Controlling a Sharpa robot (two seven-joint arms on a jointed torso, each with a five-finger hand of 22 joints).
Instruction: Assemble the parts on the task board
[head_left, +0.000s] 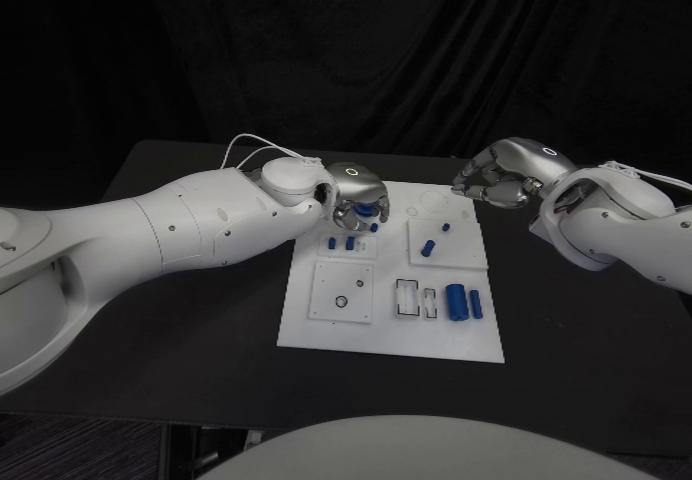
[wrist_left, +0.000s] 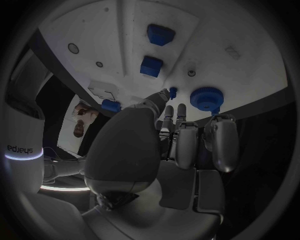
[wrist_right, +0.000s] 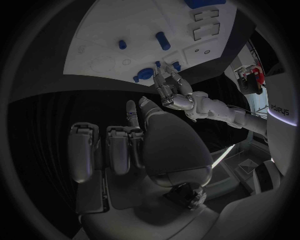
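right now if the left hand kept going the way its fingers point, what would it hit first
Probably the round blue knob on the white board. The left hand hovers just above it, fingers pointing down at that corner; whether they already touch it is unclear.

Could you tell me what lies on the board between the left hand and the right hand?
In the head view, between the left hand and the right hand lies a bare stretch of the white task board, marked only with a faint engraved circle; no blue part sits there.

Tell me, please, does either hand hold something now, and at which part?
It cannot be told for the left hand: its fingertips reach the round blue toothed part on the white task board, but no grip shows. The right hand holds nothing.
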